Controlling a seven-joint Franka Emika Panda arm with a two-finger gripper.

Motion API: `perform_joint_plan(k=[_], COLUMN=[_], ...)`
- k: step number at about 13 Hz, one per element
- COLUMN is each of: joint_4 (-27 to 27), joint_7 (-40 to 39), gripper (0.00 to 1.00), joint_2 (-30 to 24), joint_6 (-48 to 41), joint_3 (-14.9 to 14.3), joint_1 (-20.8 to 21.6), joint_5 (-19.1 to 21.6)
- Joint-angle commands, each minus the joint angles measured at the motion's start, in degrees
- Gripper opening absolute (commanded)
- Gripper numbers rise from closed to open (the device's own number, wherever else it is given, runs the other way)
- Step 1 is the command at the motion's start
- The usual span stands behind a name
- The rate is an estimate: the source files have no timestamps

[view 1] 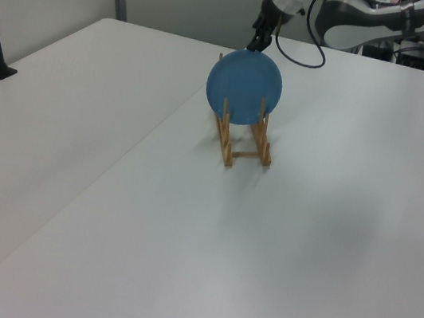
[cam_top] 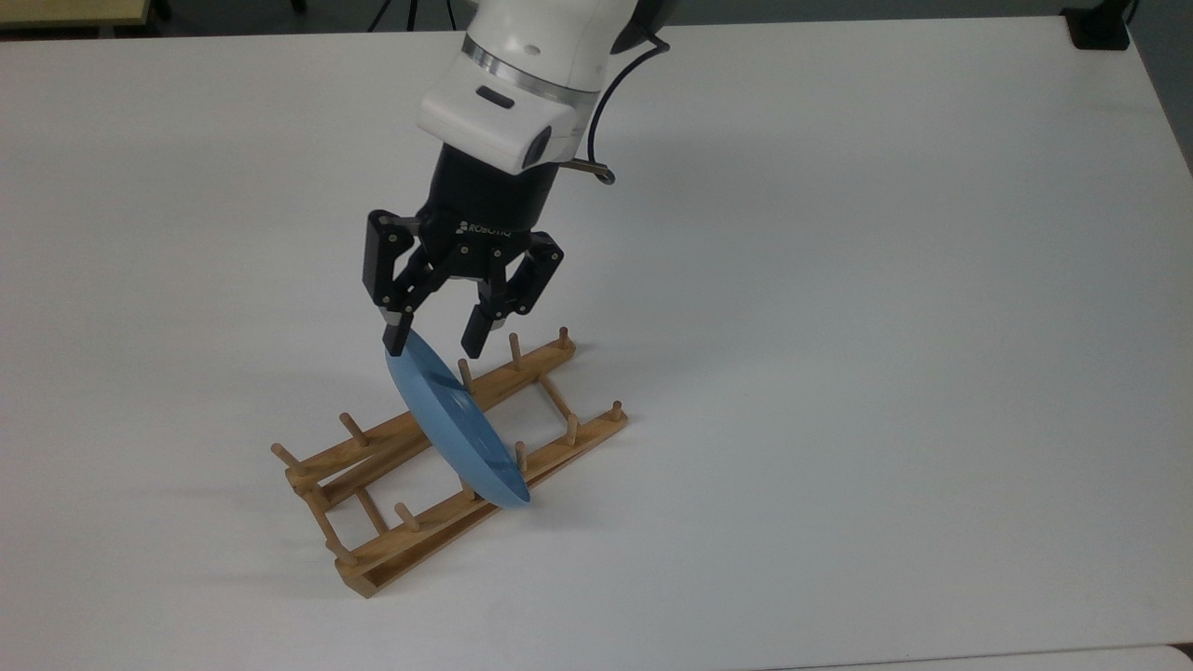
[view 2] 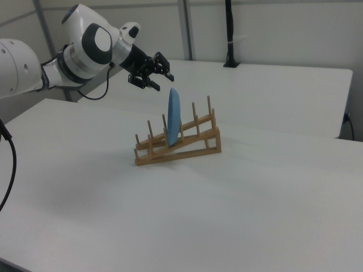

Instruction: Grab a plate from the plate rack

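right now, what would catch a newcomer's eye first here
The blue plate standing on edge in the wooden rack, mid-table. Just above its top rim in the top view hangs the black gripper, fingers spread, on a white arm. Around them is bare white table.
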Motion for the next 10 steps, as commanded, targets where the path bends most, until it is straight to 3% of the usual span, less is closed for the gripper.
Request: perform_joint_plan(k=[1, 5, 8, 10], joint_4=[-1.8, -1.8, -1.8, -1.8], joint_7=[0.9, 0.7, 0.7, 0.6], gripper=[0.56, 0.48, 0.31, 0.26], joint_2=[0.5, 1.4, 1.5, 1.5], joint_6=[-0.1, 0.3, 0.4, 0.5], joint_3=[-0.2, -0.3, -0.6, -0.8], joint_1=[0.4, 0.0, -0.2, -0.2], joint_5=[-0.6, -1.4, -1.4, -1.5])
